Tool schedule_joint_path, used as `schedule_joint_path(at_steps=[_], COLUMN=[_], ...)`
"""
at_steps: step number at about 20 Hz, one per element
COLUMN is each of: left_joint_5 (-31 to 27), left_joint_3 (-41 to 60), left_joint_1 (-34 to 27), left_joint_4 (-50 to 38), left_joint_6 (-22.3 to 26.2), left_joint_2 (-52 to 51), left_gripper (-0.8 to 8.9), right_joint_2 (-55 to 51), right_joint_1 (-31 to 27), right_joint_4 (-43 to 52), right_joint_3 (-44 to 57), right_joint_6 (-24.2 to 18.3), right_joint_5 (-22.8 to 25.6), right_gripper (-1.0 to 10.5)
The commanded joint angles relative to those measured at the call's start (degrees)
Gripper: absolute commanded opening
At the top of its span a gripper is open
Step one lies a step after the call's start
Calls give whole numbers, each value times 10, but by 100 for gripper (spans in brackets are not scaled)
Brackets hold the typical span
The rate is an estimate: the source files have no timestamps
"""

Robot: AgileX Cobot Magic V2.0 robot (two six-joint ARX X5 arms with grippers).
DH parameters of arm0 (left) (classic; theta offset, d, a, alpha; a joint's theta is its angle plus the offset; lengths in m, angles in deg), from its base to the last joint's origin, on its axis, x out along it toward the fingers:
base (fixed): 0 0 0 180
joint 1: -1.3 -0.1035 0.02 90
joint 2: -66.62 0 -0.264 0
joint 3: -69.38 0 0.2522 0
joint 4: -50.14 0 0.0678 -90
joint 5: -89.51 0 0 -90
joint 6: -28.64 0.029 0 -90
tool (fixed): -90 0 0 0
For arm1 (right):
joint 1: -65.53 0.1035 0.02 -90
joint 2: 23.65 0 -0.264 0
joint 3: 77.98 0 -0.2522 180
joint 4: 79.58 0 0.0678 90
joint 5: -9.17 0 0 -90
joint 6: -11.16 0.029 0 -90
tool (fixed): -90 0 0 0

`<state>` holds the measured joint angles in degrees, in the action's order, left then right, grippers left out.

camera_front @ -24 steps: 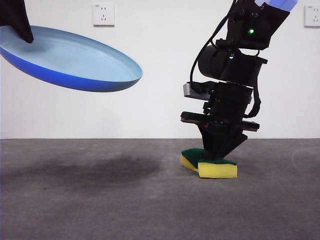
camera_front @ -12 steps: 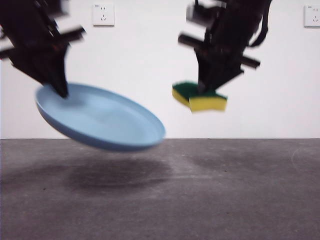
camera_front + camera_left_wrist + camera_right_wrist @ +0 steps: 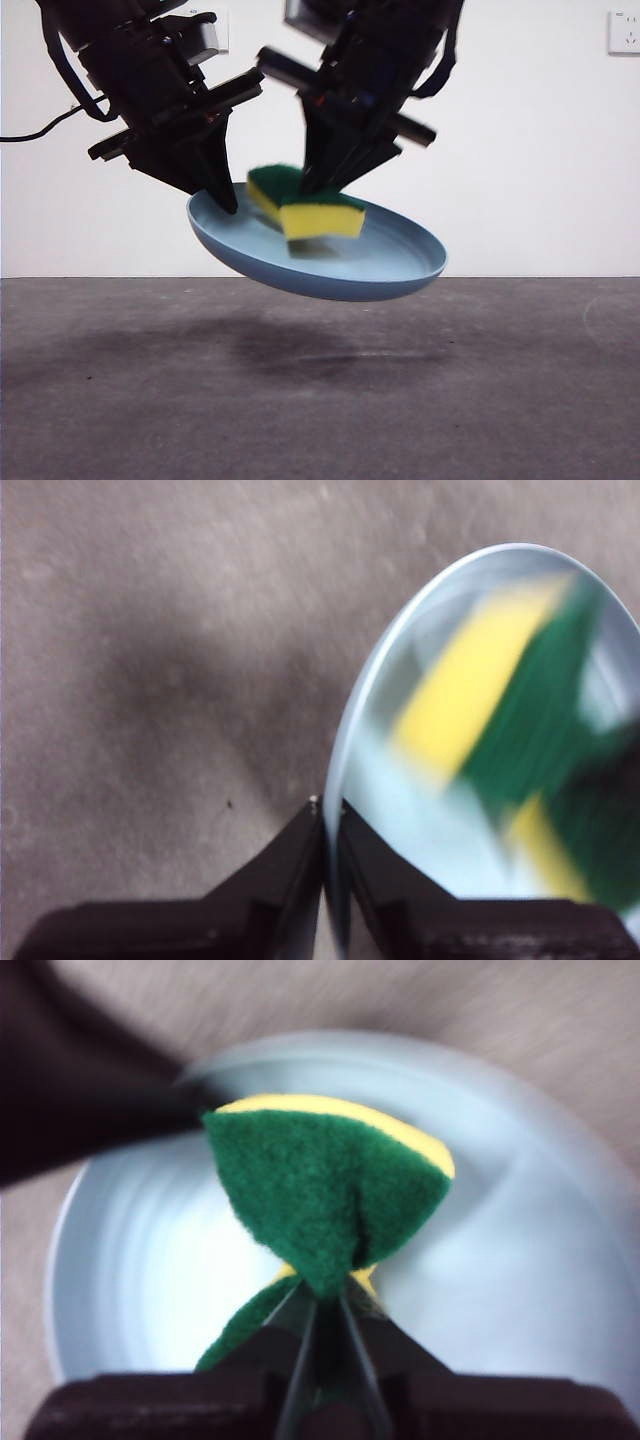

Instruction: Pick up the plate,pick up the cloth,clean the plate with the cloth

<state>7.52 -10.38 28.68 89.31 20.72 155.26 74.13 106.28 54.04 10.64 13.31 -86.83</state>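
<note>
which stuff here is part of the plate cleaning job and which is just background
Part of the job:
- plate, held by its rim in the left gripper
- sponge, pinched in the right gripper, over the plate

Just background:
- wall sockets
- table

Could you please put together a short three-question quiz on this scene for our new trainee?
1. True or false: the plate rests flat on the table.
2. Which gripper pinches the sponge? A) the left gripper B) the right gripper
3. Fill in: the left gripper grips the plate by its ____.

Key:
1. False; it is held tilted in the air, its shadow on the table beneath.
2. B; the right wrist view shows the jaws shut on the folded sponge above the plate.
3. Rim.
</note>
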Motion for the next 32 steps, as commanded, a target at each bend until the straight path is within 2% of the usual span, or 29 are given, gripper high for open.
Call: schedule_joint_path(at_steps=[1, 4, 5, 6, 9, 10, 11, 14, 17, 20, 21, 22, 23, 24, 25, 26, 27, 29, 30, 32], left_joint_5=[0, 5, 16, 33, 87, 105, 116, 127, 116, 114, 113, 114, 115, 117, 117, 119, 121, 134, 142, 149], left_joint_3=[3, 3, 3, 3, 3, 3, 3, 3, 3, 3, 3, 3, 3, 3, 3, 3, 3, 3, 3, 3], left_joint_1=[-2, -9, -11, -13, -15, -15, -14, -9, -9, -25, -31, -36, -39, -43, -48, -51, -52, -52, -52, -47], left_joint_4=[-12, -14, -14, -13, -7, -7, -7, -10, -19, -49, -57, -63, -66, -66, -61, -55, -48, -31, -26, -26], left_joint_6=[-16, -16, -16, -16, -16, -16, -15, -16, -28, -50, -57, -59, -59, -59, -59, -58, -55, -51, -43, -40], left_joint_2=[0, -1, -1, -1, -1, -1, -1, -1, -1, -1, -1, -1, -1, -1, -1, -1, -1, -1, -1, -1], left_gripper=[-9, -9, -9, -9, -9, -9, -9, -9, -9, -9, -9, -9, -9, -9, -9, -9, -9, -9, -9, -9], right_joint_2=[18, 21, 21, 21, 15, 15, 15, 15, 16, 28, 31, 33, 33, 33, 33, 32, 32, 30, 30, 30], right_joint_1=[20, 28, 28, 26, 11, 7, 5, 4, 4, 7, 7, 7, 7, 7, 7, 6, 3, -3, -6, -10], right_joint_4=[-17, -97, -122, -141, -130, -96, -73, 9, 57, 20, -11, -46, -81, -119, -154, -173, -177, -146, -110, -23], right_joint_3=[5, 5, 5, 5, 5, 5, 5, 5, 5, 5, 5, 5, 5, 5, 5, 5, 5, 5, 5, 5], right_joint_6=[7, -29, -32, -31, -31, -31, -31, -30, -5, 8, 1, -16, -31, -40, -42, -42, -40, -35, -35, -36], right_joint_5=[0, 9, 32, 79, 281, 300, 297, 217, 70, -72, -115, -139, -129, -97, -28, 61, 155, 296, 324, 304], right_gripper=[-17, -17, -17, -17, -17, -16, -17, -17, -17, -17, -17, -17, -17, -17, -17, -17, -17, -17, -16, -16])
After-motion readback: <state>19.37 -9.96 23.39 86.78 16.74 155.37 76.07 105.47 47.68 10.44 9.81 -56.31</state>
